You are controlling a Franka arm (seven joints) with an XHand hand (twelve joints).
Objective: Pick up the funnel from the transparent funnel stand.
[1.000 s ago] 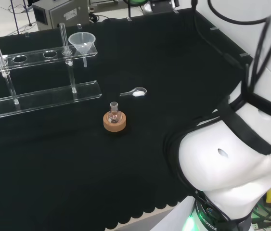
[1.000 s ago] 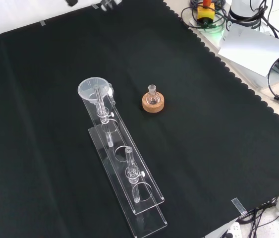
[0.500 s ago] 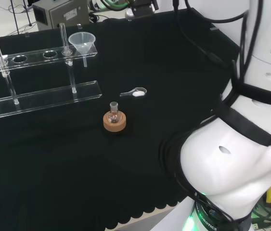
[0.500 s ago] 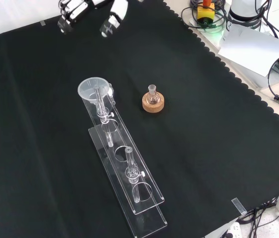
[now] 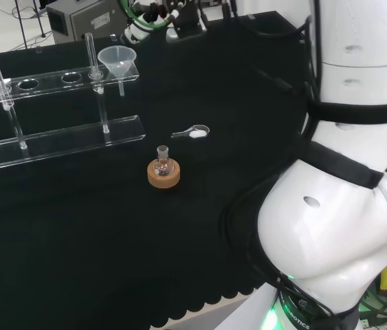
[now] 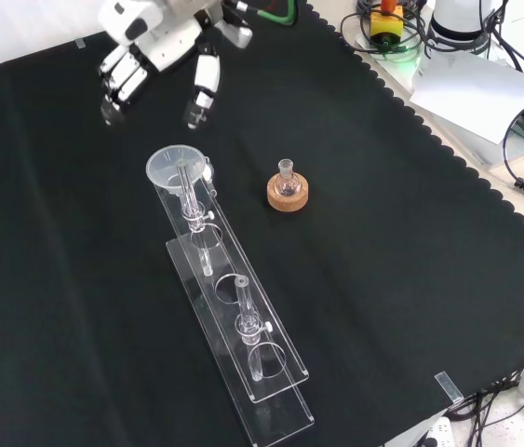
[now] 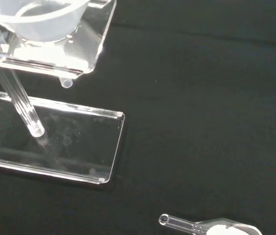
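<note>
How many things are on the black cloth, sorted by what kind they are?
Funnel: 1
Funnel stand: 1
Small flask: 1
Cork ring: 1
Scoop with white powder: 1
Total: 5

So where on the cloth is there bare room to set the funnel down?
In the front view, the wide cloth right of the flask on its cork ring is bare, as is the cloth left of the funnel stand. Crowded: around the funnel, with the hand above.
</note>
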